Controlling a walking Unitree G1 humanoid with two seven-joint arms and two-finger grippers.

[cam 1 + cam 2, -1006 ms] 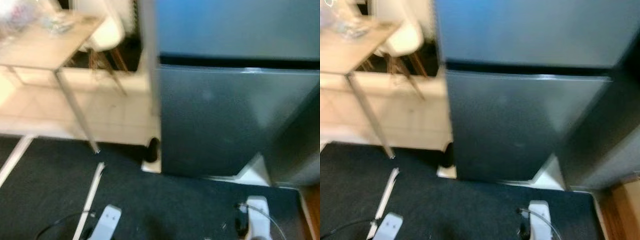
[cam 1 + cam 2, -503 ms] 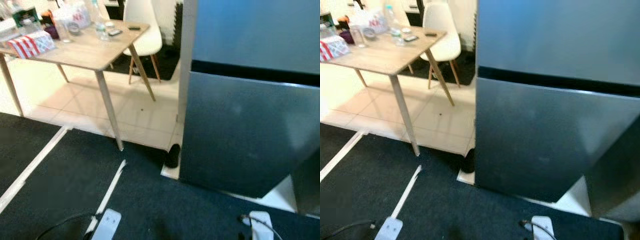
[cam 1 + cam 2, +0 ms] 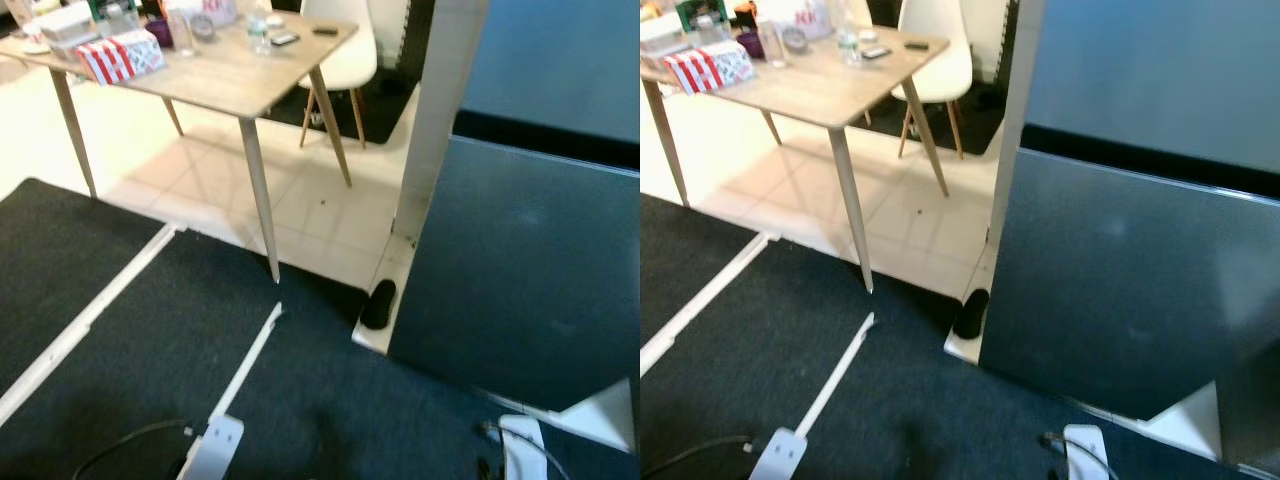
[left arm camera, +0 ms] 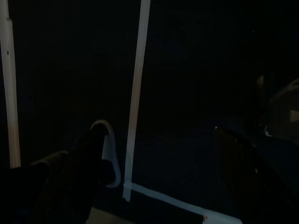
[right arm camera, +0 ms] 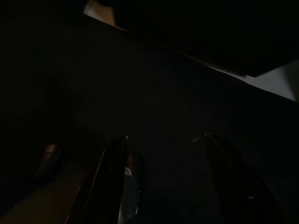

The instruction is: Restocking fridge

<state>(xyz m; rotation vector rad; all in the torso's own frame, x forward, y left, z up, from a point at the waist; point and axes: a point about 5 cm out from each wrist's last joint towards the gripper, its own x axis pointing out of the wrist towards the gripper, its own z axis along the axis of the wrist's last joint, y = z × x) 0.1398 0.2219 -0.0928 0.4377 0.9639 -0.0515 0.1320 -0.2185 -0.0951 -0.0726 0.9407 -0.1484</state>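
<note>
The tall dark-grey metal fridge (image 3: 1140, 280) is being kept closed, goods are being left on the light wooden bench (image 3: 815, 85), and both grippers' jaws are being held apart, empty.

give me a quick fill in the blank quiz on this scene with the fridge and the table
1. The fridge doors are both ____.
2. The chair behind the wooden table is ____ in colour.
3. The box on the table has red and ____ stripes.
4. The floor under the table is pale tile; nearer the robot lies a dark ____.

Missing words: closed; white; white; carpet
</note>
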